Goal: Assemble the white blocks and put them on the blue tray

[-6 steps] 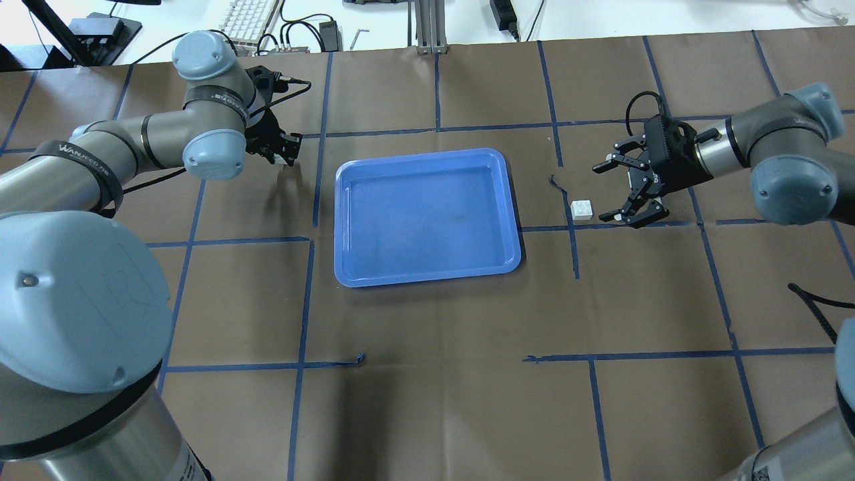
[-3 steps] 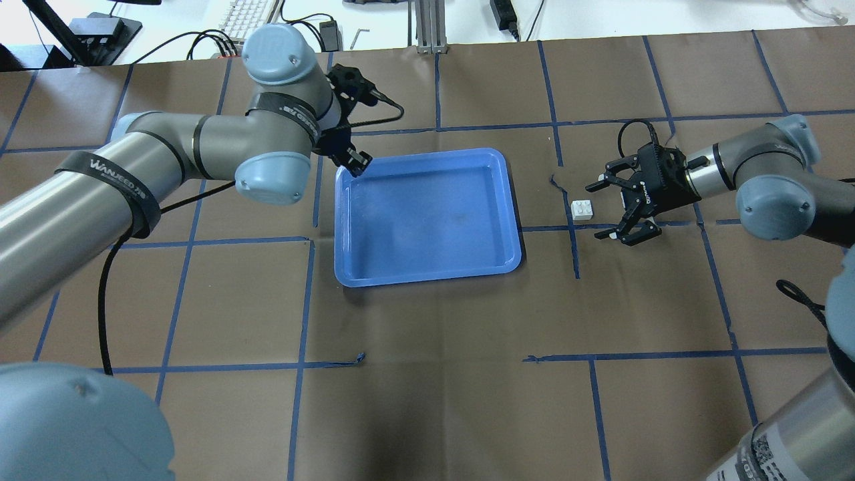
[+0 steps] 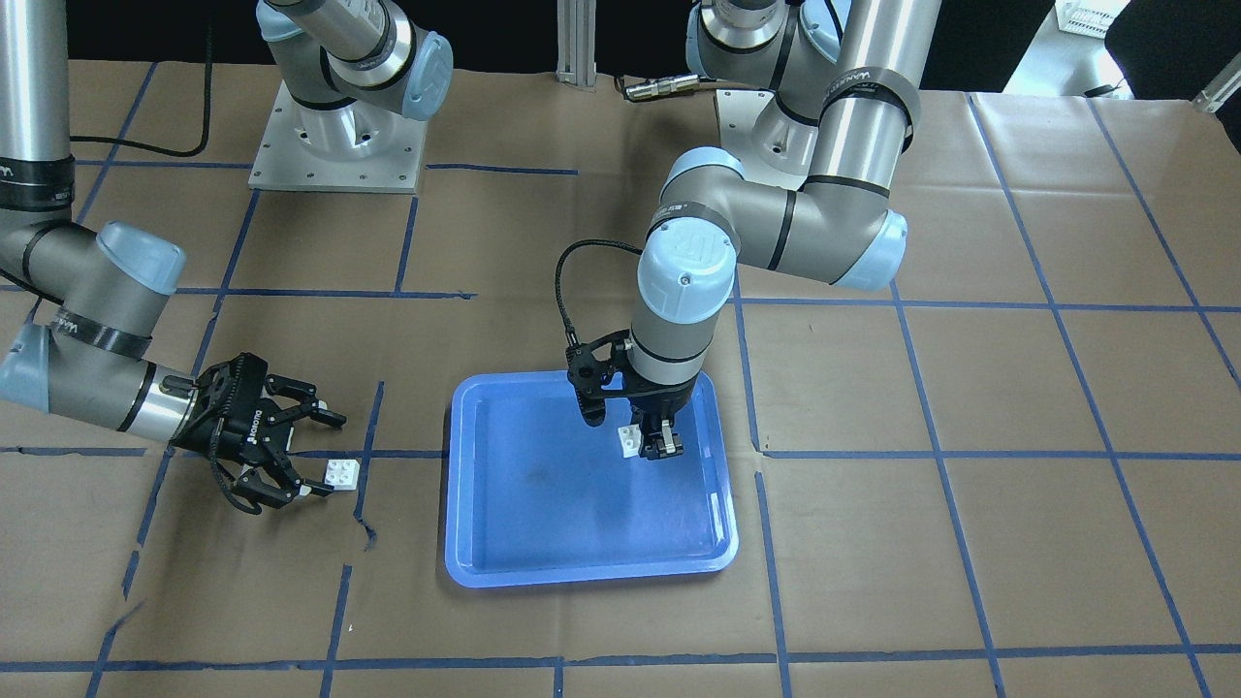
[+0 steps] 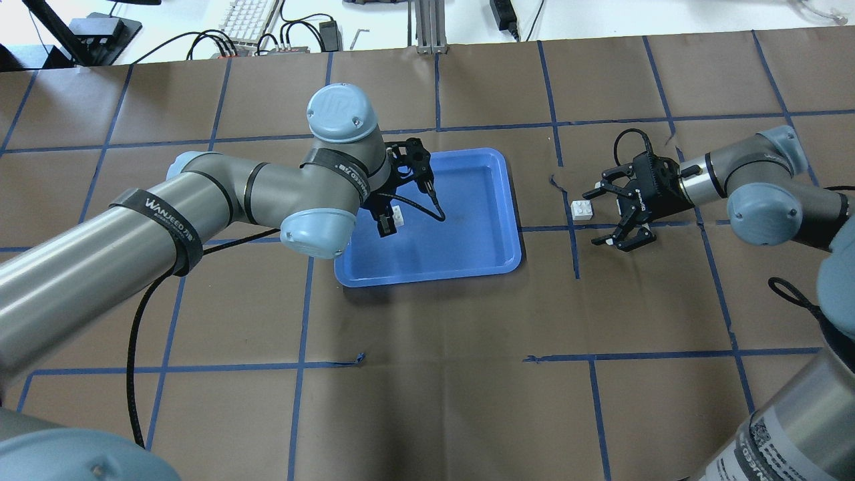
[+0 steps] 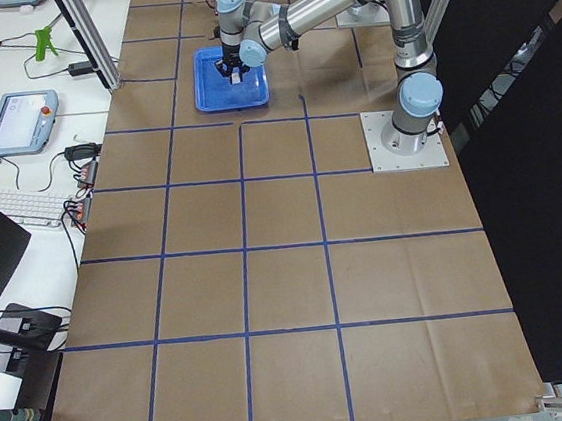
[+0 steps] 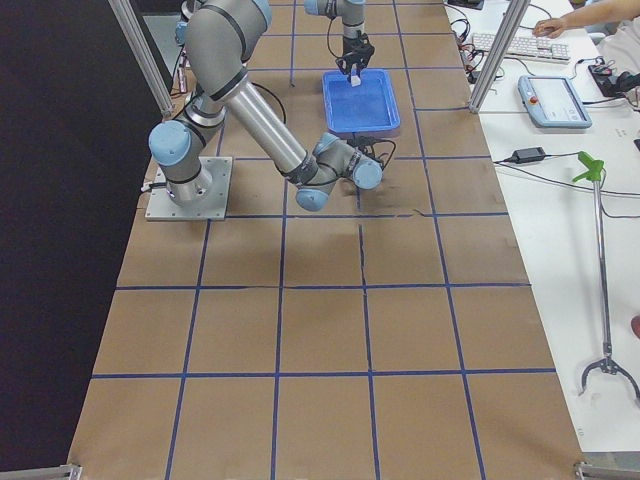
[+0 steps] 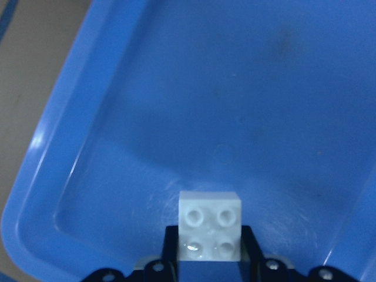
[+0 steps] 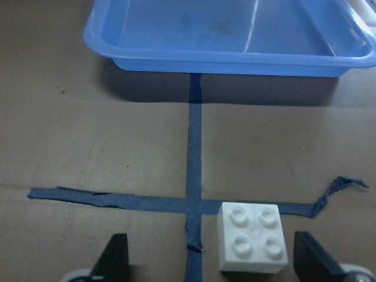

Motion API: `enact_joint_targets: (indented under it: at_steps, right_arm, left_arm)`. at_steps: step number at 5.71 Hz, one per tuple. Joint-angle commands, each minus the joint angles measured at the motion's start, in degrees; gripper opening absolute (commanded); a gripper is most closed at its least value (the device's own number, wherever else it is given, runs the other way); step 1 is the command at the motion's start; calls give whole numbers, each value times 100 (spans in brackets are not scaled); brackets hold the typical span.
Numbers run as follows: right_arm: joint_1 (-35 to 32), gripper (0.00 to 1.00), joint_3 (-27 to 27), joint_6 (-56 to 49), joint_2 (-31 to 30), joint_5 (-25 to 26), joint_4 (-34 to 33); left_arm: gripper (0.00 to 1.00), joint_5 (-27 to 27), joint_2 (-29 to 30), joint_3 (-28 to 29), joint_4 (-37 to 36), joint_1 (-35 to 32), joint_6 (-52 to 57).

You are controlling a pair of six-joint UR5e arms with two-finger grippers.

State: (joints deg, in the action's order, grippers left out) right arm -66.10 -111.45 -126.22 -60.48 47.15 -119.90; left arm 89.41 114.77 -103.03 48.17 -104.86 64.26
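Note:
The blue tray (image 4: pixel 467 220) lies mid-table. My left gripper (image 4: pixel 389 224) is over the tray's left part, shut on a white block (image 4: pixel 399 215). The left wrist view shows this block (image 7: pixel 210 232) studs up between the fingers, over the tray floor (image 7: pixel 235 106). The second white block (image 4: pixel 582 210) lies on the brown paper right of the tray. My right gripper (image 4: pixel 596 216) is open, low at the table, with its fingers on either side of the block and apart from it. The right wrist view shows this block (image 8: pixel 252 238) between the fingertips, beside a blue tape cross.
Brown paper with a blue tape grid covers the table (image 4: pixel 434 401). A loose curl of tape (image 4: pixel 553 180) lies between the tray and the second block. Cables and a keyboard (image 4: pixel 250 17) sit beyond the far edge.
My left arm has swung right with its block, from left of the tray to over the tray's left part. My right gripper has moved in around the second block, still open.

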Motion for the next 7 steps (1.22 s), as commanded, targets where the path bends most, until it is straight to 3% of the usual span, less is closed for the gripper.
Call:
enact_joint_targets:
  at_steps: [1,3,4,5,6,7]
  right_arm:
    - [0,72,18,-8,18,-4,-7]
    - [0,36,27,-8,9,5,-50]
    - [0,27,27,0,1,-4,-129]
    - [-9,25,36,18,-60,-4,-121]
    - [-9,25,166,44,-78,-4,-121]
    - [-17,24,333,114,-165,22,-95]
  left_arm:
    - [4,-38,237,80,-53,-35,439]
    - [6,-55,597,107,-650,-148,369]
    - [8,-38,599,99,-616,-341,342]
    - [79,-55,625,107,-633,-343,333]
    - [99,-29,503,107,-581,-351,333]
    - [99,-20,380,125,-520,-325,333]
